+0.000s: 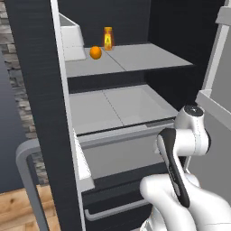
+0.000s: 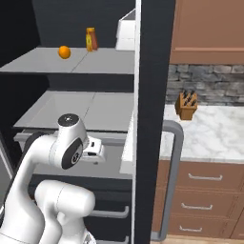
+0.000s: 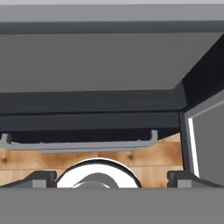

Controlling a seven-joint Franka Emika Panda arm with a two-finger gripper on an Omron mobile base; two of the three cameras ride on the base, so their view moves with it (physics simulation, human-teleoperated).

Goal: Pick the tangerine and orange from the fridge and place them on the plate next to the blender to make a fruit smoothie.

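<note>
The fridge (image 1: 36,90) stands open in front of me, with grey shelves and drawers. On its upper shelf (image 1: 144,56) lies one round orange fruit (image 1: 95,52) (image 2: 64,52); whether it is the orange or the tangerine I cannot tell, and the other is out of view. My arm is folded low before the lower shelves, well below the fruit. In the hand view my gripper (image 3: 112,180) points down at the fridge's drawer front (image 3: 78,143), fingertips (image 3: 41,178) wide apart with nothing between them. The plate and the blender are out of view.
An orange bottle (image 1: 108,38) stands on the upper shelf behind the fruit, and a white bin is on the inside of the open door. The fridge door (image 2: 152,95) stands between me and a marble counter (image 2: 209,133) with a knife block (image 2: 186,106). Wooden floor (image 3: 140,155) lies below.
</note>
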